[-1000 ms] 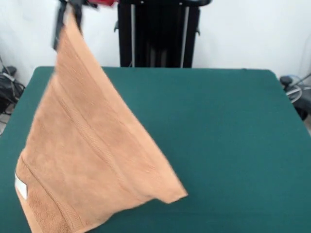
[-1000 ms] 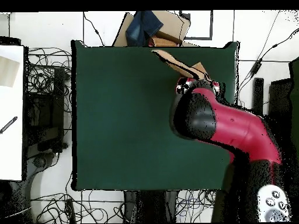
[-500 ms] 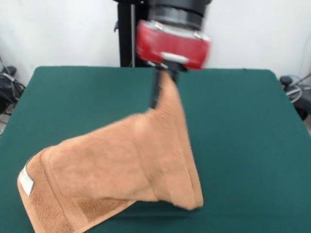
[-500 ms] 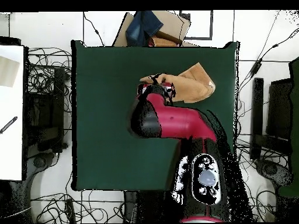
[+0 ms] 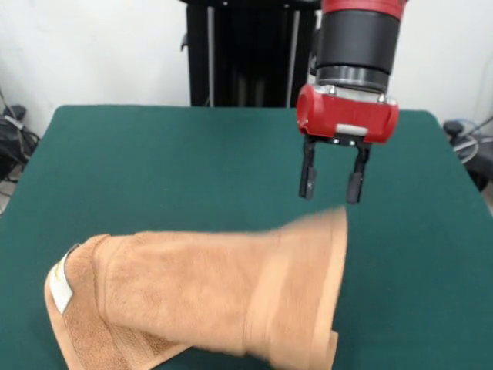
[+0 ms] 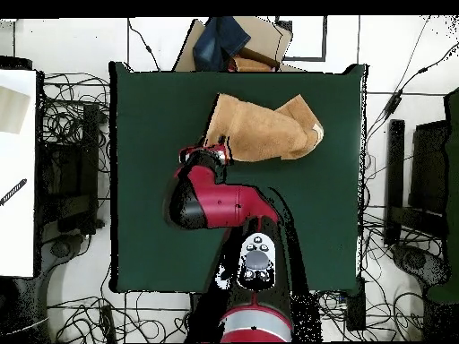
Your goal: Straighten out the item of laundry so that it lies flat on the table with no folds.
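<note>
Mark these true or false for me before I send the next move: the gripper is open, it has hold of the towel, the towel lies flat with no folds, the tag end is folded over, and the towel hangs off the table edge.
1. The gripper is open. True: its two fingers stand apart with nothing between them.
2. It has hold of the towel. False: the fingers hang just above the towel's raised edge, gripping nothing.
3. The towel lies flat with no folds. False: it is bunched, with a fold near the white tag and another end raised.
4. The tag end is folded over. True.
5. The towel hangs off the table edge. False: the overhead view shows it wholly on the green top.
</note>
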Motion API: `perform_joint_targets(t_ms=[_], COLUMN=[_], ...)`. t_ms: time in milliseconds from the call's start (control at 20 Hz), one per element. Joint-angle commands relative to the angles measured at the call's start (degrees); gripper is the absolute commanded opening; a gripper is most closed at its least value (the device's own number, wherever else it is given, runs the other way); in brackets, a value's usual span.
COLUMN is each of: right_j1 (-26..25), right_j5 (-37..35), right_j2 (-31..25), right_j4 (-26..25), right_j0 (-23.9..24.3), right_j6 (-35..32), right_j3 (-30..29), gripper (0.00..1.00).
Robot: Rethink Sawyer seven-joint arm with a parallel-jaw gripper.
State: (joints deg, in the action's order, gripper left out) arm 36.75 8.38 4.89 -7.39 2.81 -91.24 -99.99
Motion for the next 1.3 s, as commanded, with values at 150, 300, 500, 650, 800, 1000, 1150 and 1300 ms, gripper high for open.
perform_joint_targets(t_ms=[150, 300, 500, 650, 800, 1000, 1150, 1300], right_j1=[0.8, 0.9, 1.6, 3.0, 2.3, 0.0, -1.9, -3.5], right_j5=[3.1, 3.4, 3.7, -1.1, -10.6, -17.1, -22.3, -26.5], right_j2=[0.9, -0.1, -0.6, -1.9, -6.5, -11.1, -14.9, -17.9], right_j4=[4.9, 5.7, 6.7, 7.4, 6.8, 4.9, 3.4, 3.2], right_j0=[1.9, 2.7, 2.8, 4.1, 10.0, 15.1, 18.9, 22.0], right_j6=[-18.3, -18.0, -17.8, -15.1, -8.5, -2.6, 1.9, 3.4], right_j3=[-13.0, -14.0, -15.6, -13.7, -5.6, 0.7, 5.7, 8.5], gripper=[1.00, 1.00, 1.00, 1.00, 1.00, 1.00, 1.00, 1.00])
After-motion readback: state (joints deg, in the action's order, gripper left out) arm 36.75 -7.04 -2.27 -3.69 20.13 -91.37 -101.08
